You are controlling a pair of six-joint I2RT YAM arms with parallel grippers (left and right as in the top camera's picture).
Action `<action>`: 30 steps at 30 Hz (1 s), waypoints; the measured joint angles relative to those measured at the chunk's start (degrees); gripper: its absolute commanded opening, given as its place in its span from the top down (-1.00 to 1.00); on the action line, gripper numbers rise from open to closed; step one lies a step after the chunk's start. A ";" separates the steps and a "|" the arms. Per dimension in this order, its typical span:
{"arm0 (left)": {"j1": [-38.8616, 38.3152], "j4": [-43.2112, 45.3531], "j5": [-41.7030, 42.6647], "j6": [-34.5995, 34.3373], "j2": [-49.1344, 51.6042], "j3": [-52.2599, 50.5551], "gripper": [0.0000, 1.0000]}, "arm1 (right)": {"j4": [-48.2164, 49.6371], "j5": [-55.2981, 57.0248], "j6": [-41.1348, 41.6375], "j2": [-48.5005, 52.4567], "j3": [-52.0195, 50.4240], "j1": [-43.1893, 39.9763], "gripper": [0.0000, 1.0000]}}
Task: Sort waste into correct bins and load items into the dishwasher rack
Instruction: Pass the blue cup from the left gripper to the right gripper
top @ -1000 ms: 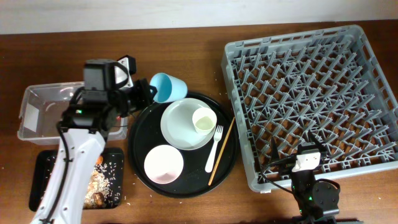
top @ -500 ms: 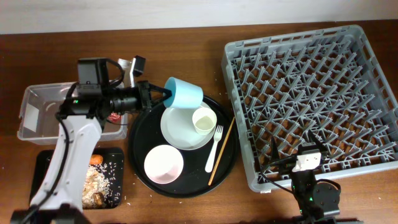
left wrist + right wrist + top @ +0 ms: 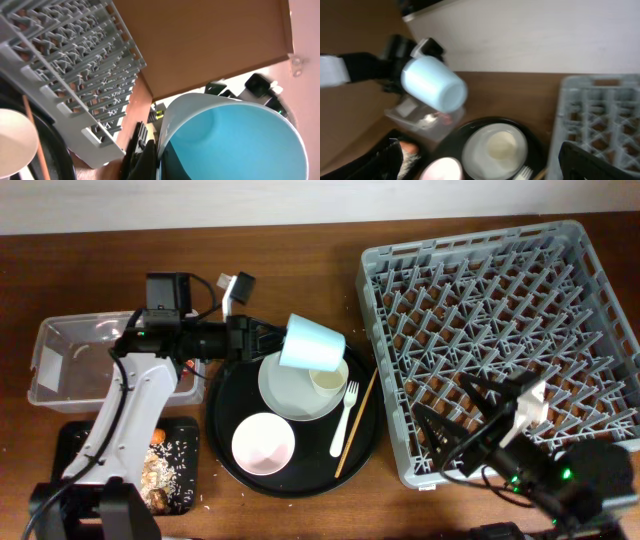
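The left gripper (image 3: 280, 345) pinches the rim of the blue cup (image 3: 312, 343), one finger inside the wall and one outside. It holds the cup tipped on its side in the air over the plate (image 3: 285, 390), base toward the rack (image 3: 500, 300). Below, the plate carries the cream cup (image 3: 327, 376) upright and shares the round tray (image 3: 222, 395) with the bowl (image 3: 263, 443), the fork (image 3: 345, 418) and the chopsticks (image 3: 357, 423). The right gripper (image 3: 445, 398) hangs with fingers spread wide above the rack's front edge, gripping nothing. At the left, the tub (image 3: 70, 340) bears a white label (image 3: 45, 362), any writing on it too small to read. Just in front of it, the black tray (image 3: 70, 455) holds rice scraps (image 3: 165, 465) and the carrot (image 3: 157, 437).
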 measured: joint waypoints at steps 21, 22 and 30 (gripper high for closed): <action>-9.99 5.40 0.59 -1.64 -3.19 0.00 0.99 | 8.57 -46.69 -9.33 35.91 4.59 0.00 -0.55; -9.99 5.51 0.57 -1.75 -3.19 0.00 0.99 | 8.70 -47.17 -9.44 35.95 4.59 0.00 -0.52; -9.99 5.97 -0.02 -1.79 -3.19 0.00 0.99 | 8.81 -47.87 -9.60 35.98 4.59 0.00 -0.50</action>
